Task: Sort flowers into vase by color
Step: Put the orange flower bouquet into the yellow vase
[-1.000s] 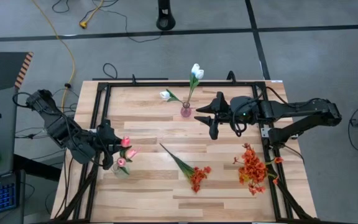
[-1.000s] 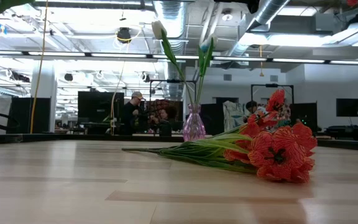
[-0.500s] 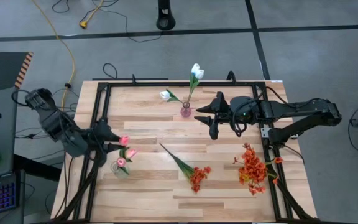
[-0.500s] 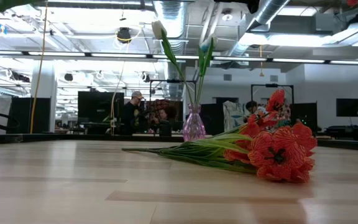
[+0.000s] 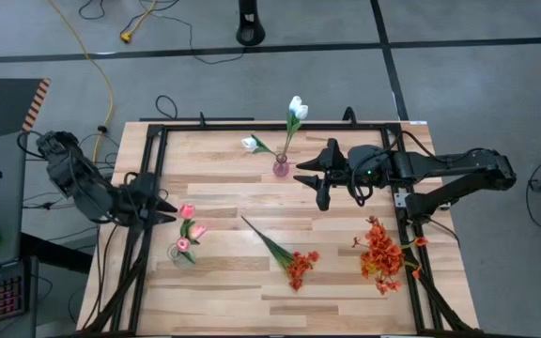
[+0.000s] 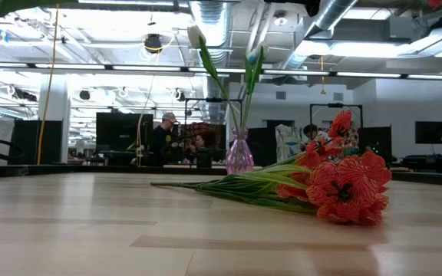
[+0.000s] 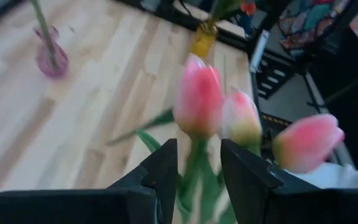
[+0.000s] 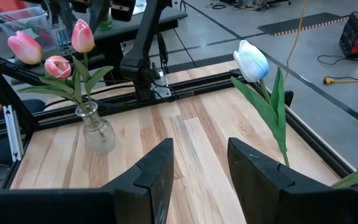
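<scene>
While both grippers gape empty, clear vase point(image 8: 97, 134) holds pink tulips point(image 5: 188, 228); pink vase point(image 5: 280, 168), white tulips point(image 5: 296, 108).

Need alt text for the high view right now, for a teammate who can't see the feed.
Overhead view of a wooden table: the left gripper, open, sits beside three pink tulips in a clear vase. The right gripper, open and empty, waits by a pink vase of white tulips. One red-orange bunch lies unsorted on the table; another stands in a yellow vase.
</scene>
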You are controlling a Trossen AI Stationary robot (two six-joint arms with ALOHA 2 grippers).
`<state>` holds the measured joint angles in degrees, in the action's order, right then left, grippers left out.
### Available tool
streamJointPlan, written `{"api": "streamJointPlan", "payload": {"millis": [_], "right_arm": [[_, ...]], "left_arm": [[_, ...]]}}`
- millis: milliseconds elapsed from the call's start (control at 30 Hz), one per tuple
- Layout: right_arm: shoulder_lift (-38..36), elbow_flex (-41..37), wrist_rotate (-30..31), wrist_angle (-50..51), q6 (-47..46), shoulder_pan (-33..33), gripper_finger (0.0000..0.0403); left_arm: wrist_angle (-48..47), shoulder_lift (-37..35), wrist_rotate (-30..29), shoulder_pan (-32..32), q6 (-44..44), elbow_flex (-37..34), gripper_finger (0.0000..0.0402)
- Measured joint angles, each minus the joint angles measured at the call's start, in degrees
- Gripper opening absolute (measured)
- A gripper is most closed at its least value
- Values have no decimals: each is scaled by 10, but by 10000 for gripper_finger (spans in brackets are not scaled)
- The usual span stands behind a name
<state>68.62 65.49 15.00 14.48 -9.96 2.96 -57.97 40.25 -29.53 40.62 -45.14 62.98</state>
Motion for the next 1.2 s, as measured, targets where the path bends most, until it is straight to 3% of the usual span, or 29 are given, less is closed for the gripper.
{"api": "streamJointPlan", "payload": {"millis": [300,467,800,1200], "right_arm": [[0,0,0,0,0,0,177],[0,0,0,0,0,0,177],[0,0,0,0,0,0,177],[0,0,0,0,0,0,177]], "left_arm": [[94,-27,-131,-11,111,1,110],[165,-25,-120,-50,180,1,110],[310,51,41,-173,289,1,110],[353,183,329,-341,285,20,109]]}}
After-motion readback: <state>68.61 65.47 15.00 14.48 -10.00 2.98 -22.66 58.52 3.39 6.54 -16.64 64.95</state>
